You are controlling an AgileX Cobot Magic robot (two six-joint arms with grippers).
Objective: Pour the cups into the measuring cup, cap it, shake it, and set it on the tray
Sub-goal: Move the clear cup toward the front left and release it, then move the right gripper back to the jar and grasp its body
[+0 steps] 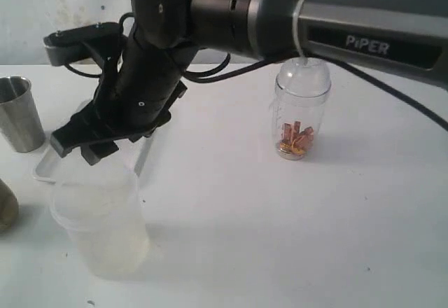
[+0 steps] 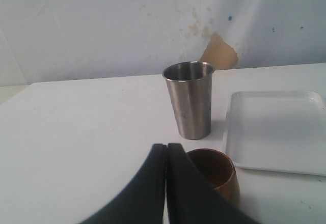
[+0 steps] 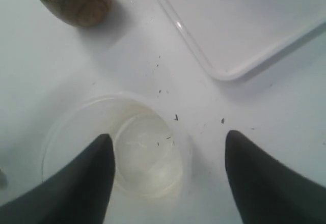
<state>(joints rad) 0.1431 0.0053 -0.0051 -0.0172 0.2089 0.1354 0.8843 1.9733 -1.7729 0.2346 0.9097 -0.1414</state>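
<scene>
1. Right gripper (image 1: 87, 150) (image 3: 168, 137): released, with the jaws partly open. It hangs low over the frosted tub (image 1: 101, 213) (image 3: 117, 147) at the near left of the table (image 1: 294, 238). In the right wrist view one finger (image 3: 91, 183) lies over the tub's mouth and the other lies outside its rim; contact cannot be told
2. Left gripper (image 2: 166, 183): clenched, with the two fingers pressed together and nothing between them. It sits just in front of the brown cup (image 2: 214, 170)
3. Measuring cup (image 1: 299, 122): upright on the table right of centre, well apart from the tray (image 1: 43, 171) and from both grippers. The cap (image 1: 302, 75) sits on its mouth, and copper-coloured pieces (image 1: 295, 141) lie at its bottom
4. Steel tumbler (image 1: 19, 115) (image 2: 189, 99): upright at the far left, beside the tray's (image 2: 277, 132) edge and behind the brown cup
5. Brown cup (image 1: 5, 206) (image 3: 76, 0): upright near the tray's (image 3: 244, 25) corner, apart from the tub
6. Tray: flat on the table, partly hidden by the right arm in the exterior view
</scene>
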